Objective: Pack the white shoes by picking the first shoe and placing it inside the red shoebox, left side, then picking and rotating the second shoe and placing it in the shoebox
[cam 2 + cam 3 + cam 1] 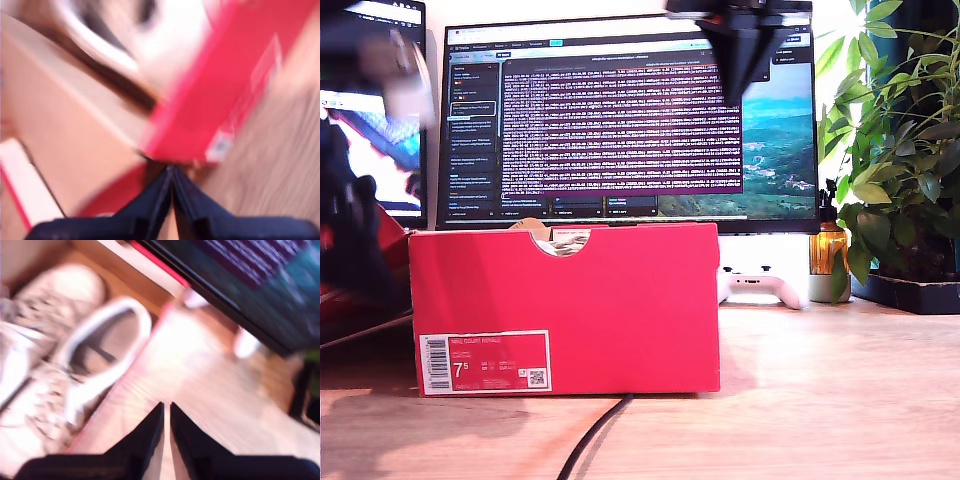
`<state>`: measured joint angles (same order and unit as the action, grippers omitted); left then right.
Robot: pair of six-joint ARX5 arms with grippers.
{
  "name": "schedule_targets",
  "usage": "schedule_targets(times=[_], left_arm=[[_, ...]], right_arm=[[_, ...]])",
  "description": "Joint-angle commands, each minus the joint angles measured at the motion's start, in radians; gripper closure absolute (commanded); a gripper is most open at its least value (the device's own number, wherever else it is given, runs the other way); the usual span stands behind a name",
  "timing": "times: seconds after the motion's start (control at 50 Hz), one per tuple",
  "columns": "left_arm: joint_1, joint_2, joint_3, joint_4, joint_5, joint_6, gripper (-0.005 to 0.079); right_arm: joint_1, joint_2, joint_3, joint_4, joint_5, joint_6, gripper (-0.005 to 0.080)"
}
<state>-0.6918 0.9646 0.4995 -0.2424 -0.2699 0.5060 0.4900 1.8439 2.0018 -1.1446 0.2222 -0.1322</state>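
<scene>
The red shoebox [570, 310] stands mid-table, its label reading 7.5 facing the exterior view. A bit of white shoe [565, 241] shows through the notch in its top edge. In the second wrist view both white shoes [107, 340] lie side by side inside the box, whose red rim [95, 422] runs beside them. My second gripper [166, 407] hangs shut and empty above the wood beside the box, and shows high in the exterior view [738, 90]. My first gripper [171, 170] is shut and empty near the box's label corner [220, 145]. Its arm [350, 220] is a dark blur at the exterior view's left.
A wide monitor [620, 120] stands behind the box, with a second screen [380, 100] at the exterior view's left. At that view's right are a white game controller [760, 285], an amber bottle [828, 250] and a leafy plant [900, 150]. A black cable [590, 440] lies in front.
</scene>
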Motion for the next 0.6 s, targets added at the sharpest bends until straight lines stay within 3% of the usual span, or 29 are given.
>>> schedule_targets(times=[0.0,0.12,0.3,0.34,0.44,0.58], left_arm=[[-0.013,-0.054,-0.002,-0.013,0.008,-0.039,0.0764],[-0.029,-0.135,-0.002,-0.040,0.055,-0.082,0.0764],[-0.013,-0.183,-0.002,-0.034,0.106,-0.270,0.0764],[0.000,-0.183,-0.002,-0.008,0.108,-0.320,0.0764],[0.045,-0.179,-0.002,0.091,0.135,-0.323,0.0764],[0.158,-0.177,-0.003,0.251,0.266,-0.323,0.0764]], right_arm=[[-0.024,-0.013,-0.053,0.005,-0.007,0.011,0.0753],[-0.061,-0.079,-0.193,0.055,-0.008,0.017,0.0753],[-0.093,-0.248,-0.483,0.231,-0.008,0.027,0.0753],[-0.098,-0.283,-0.539,0.267,-0.008,0.027,0.0753],[-0.114,-0.377,-0.667,0.347,-0.008,0.026,0.0753],[-0.141,-0.492,-0.832,0.497,-0.008,0.020,0.0753]])
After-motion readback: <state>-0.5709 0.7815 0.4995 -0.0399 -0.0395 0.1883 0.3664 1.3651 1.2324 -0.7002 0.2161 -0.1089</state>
